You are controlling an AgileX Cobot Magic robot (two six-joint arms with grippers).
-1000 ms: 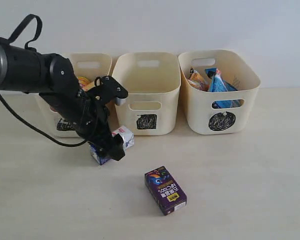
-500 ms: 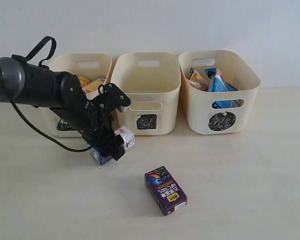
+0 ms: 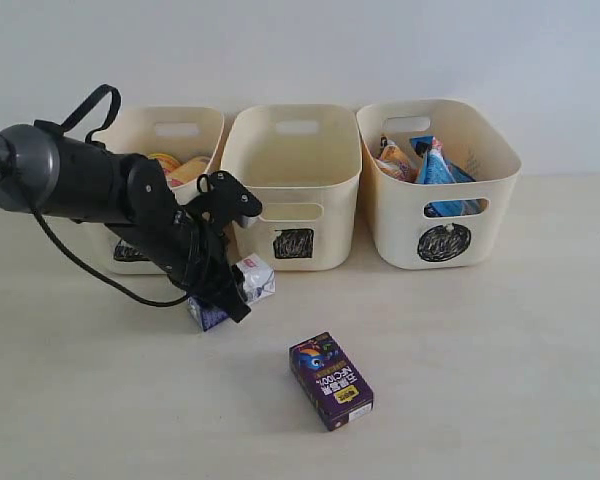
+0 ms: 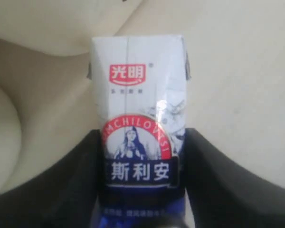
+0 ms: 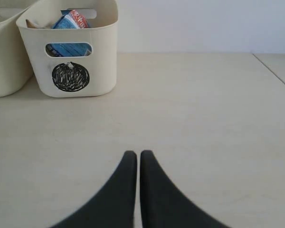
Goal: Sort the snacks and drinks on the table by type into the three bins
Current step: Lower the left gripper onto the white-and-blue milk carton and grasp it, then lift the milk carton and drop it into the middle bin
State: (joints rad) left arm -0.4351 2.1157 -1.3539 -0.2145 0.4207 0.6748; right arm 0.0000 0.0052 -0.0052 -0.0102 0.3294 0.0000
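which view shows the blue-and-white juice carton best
The left wrist view: the blue-and-white carton fills the frame, its label readable, gripped by the left end effector. The exterior view shows the carton small and partly hidden by that end effector. The right wrist view does not show it.

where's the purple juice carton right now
In the exterior view the purple carton lies on the table, in front of the middle bin, right of the blue-and-white carton.

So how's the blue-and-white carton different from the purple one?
The blue-and-white carton is mostly pale; the purple carton is dark with colourful print. The blue-and-white carton sits in the left gripper, near the bins; the purple carton lies free, farther out. Both are small rectangular cartons.
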